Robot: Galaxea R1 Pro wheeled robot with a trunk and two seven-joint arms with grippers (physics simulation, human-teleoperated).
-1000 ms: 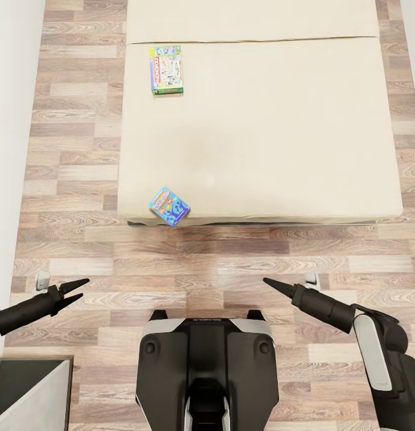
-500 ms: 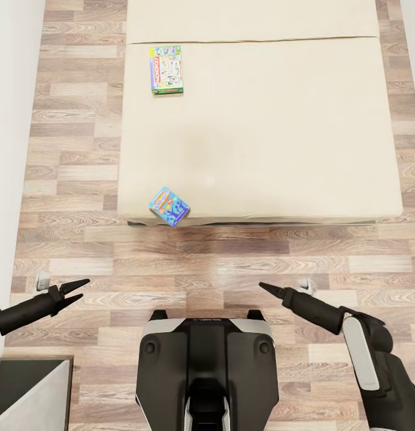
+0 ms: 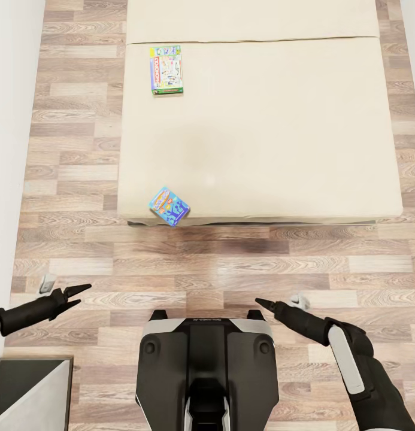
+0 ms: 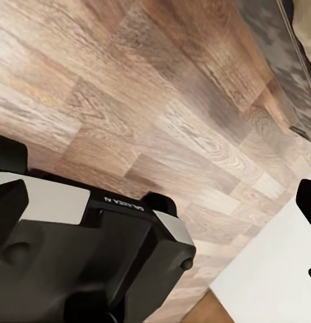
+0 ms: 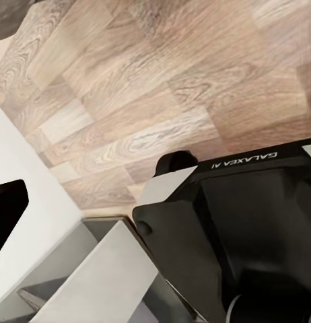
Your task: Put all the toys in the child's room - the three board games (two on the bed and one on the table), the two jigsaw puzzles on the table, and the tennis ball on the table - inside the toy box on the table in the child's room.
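Beige bed: roll closer, take the blue board game with the slightly parted left claw; right claw is open too.

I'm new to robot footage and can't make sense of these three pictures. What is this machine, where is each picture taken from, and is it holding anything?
This is a simulated wheeled robot with two arms. The large picture looks down from its head: its black and silver base sits at the bottom, with the left gripper and right gripper reaching forward, both empty. The left one's pointed fingers stand slightly apart; the right one's are apart too. Ahead, on the wood-plank floor, stands the large bed with a plain beige sheet. Two colourful cartoon-covered board game boxes lie on it: a green-edged one farther away and a blue one at the near edge. The two smaller pictures come from cameras on the arms' wrists; they show floor planks and the robot's own base.
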